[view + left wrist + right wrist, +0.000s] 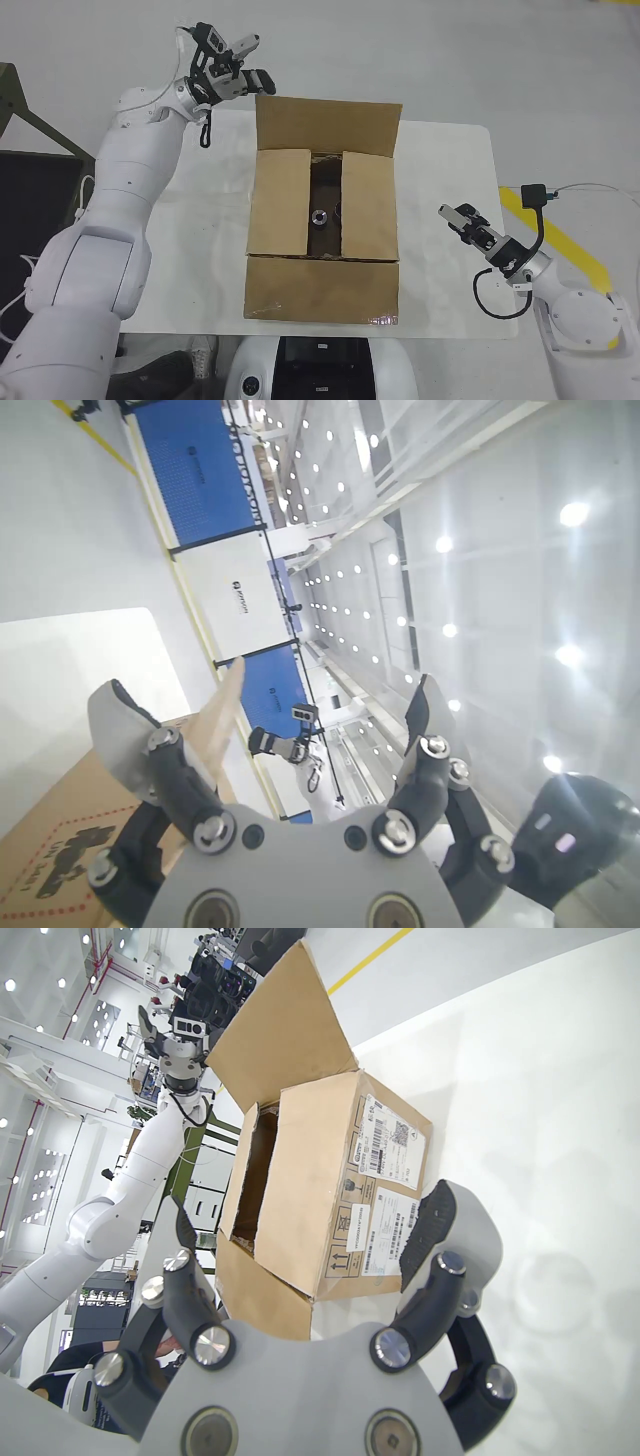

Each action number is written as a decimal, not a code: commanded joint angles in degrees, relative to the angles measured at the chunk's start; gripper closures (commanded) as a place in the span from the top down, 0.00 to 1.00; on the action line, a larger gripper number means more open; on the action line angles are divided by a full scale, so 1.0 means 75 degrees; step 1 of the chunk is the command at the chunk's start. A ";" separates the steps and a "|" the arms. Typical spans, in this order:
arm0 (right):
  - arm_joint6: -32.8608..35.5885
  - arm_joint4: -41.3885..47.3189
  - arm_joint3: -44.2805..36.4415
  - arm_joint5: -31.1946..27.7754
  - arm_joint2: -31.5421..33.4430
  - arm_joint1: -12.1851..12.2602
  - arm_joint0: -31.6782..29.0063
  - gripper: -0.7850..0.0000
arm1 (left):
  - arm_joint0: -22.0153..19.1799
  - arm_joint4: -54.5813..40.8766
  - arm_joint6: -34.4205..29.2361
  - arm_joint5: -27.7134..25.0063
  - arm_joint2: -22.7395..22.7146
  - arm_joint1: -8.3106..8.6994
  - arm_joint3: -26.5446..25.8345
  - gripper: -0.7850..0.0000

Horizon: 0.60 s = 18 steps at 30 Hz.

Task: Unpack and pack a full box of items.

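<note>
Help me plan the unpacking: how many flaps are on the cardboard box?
4. The far flap stands open, the near flap is folded outward toward the robot, and the left flap and right flap lie folded inward, a gap between them.

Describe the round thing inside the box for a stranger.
A brown cardboard box stands on the white table, flaps partly open. In the dark gap between its two inner flaps lies a small round grey piece, the only pale ring shape in that shadow.
</note>
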 commanded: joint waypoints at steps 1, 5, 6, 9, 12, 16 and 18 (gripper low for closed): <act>0.0000 0.0000 0.0000 0.0000 0.0000 0.0000 0.0000 1.00 | -0.0007 -0.0271 -0.0280 0.0059 -0.0116 0.0004 -0.0065 1.00; 0.0000 0.0000 0.0000 0.0000 0.0000 0.0000 0.0000 1.00 | -0.0027 -0.0649 -0.0748 0.0302 -0.0318 0.0025 -0.0197 1.00; 0.0000 0.0000 0.0000 0.0000 0.0000 0.0000 0.0000 1.00 | -0.0021 -0.0739 -0.0875 0.0401 -0.0362 0.0030 -0.0234 1.00; 0.0000 0.0000 0.0000 0.0000 0.0000 0.0000 0.0000 1.00 | 0.0042 -0.0969 -0.1191 0.0715 -0.0497 0.0057 -0.0417 1.00; 0.0000 0.0000 0.0000 0.0000 0.0000 0.0000 0.0000 1.00 | 0.0107 -0.0826 -0.1172 0.0695 -0.0611 0.0118 -0.0602 1.00; 0.0000 0.0000 0.0000 0.0000 0.0000 0.0000 0.0000 1.00 | 0.0279 -0.0055 -0.0589 0.0198 -0.0634 0.0218 -0.0474 1.00; 0.0000 0.0000 0.0000 0.0000 0.0000 0.0000 0.0000 1.00 | 0.0300 0.0292 -0.0395 0.0087 -0.0592 0.0243 -0.0341 1.00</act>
